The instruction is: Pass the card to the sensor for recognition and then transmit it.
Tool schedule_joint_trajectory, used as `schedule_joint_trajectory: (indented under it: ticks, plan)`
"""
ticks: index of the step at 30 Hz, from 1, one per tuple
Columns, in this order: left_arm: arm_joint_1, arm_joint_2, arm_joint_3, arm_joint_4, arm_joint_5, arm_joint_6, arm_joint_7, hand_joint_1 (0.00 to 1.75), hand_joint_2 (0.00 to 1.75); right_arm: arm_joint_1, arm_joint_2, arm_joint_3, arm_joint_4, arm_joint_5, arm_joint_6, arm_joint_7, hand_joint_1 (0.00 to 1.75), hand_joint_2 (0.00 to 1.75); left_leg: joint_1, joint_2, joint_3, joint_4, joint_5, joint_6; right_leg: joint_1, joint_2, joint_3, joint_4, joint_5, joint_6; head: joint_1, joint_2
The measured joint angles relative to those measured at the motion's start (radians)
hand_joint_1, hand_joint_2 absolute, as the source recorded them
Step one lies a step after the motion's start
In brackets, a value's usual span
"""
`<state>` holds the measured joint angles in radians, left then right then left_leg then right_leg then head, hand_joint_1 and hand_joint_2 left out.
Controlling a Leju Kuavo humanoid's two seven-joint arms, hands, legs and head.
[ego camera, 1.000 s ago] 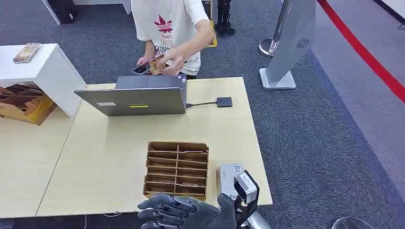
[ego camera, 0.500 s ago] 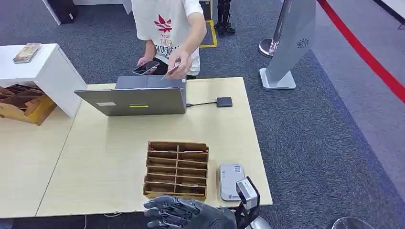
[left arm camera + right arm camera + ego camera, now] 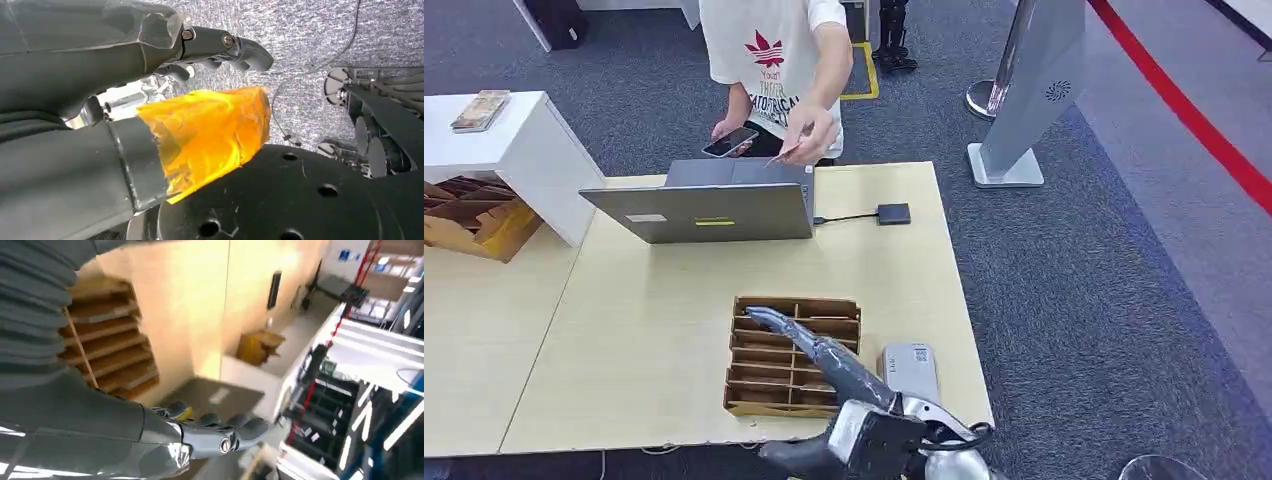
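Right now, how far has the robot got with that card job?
Hard to say much is done. The person behind the laptop holds a card and a phone. The robot's right hand reaches out over the wooden slotted tray with nothing in it, fingers straight. The card reader beside the tray lies bare. Scanning and handing over look left to do.

The right hand (image 3: 819,352) is reaching forward from the near edge, its dark fingers (image 3: 769,321) lying straight and close together, pointing far and to the left, and it is holding nothing. The silver right wrist (image 3: 879,437) is sitting low behind it. The left hand (image 3: 200,75) is hanging down with its fingers (image 3: 247,50) loosely extended, gripping nothing.
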<state>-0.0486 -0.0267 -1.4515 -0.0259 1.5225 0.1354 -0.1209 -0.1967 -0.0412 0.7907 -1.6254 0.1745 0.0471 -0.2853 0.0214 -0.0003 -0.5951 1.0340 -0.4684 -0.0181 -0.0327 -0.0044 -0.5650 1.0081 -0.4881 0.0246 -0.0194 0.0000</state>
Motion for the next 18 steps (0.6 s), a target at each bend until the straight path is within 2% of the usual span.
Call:
schedule_joint_trajectory:
  ticks: [3,8,10,14,18]
  plan:
    - [-0.001,0.0,0.0,0.0,-0.001,-0.001,0.0,0.0,0.0,-0.033,0.007,0.027,-0.019,0.137,-0.099,0.01,0.0,1.75,0.0,0.0,0.0,0.0,0.0,0.0,0.0,0.0,0.0,0.0,0.0,0.0,0.0,0.0]
    - [-0.006,0.0,-0.001,0.0,-0.005,-0.004,0.0,0.0,0.0,-0.083,0.023,0.069,-0.032,0.433,-0.301,0.066,0.0,1.75,0.0,0.0,0.0,0.0,0.0,0.0,0.0,0.0,0.0,0.0,0.0,0.0,0.0,0.0]
    - [-0.009,0.001,-0.003,0.0,-0.007,-0.008,0.001,0.0,0.0,-0.107,0.026,0.085,-0.031,0.522,-0.362,0.085,0.0,1.75,0.0,0.0,0.0,0.0,0.0,0.0,0.0,0.0,0.0,0.0,0.0,0.0,0.0,0.0]
    - [-0.018,0.005,-0.026,-0.002,-0.025,0.001,0.013,0.0,0.0,-0.192,0.037,0.103,0.002,0.648,-0.43,0.13,0.0,1.75,0.0,0.0,0.0,0.0,0.0,0.0,0.0,0.0,0.0,0.0,0.0,0.0,0.0,0.0]
    - [-0.026,0.016,-0.046,-0.013,-0.047,0.01,0.023,0.0,0.0,-0.269,0.053,0.113,0.07,0.763,-0.463,0.176,0.0,1.75,0.0,0.0,0.001,0.0,0.001,0.0,0.0,0.0,0.0,0.001,0.001,-0.001,0.0,0.0]
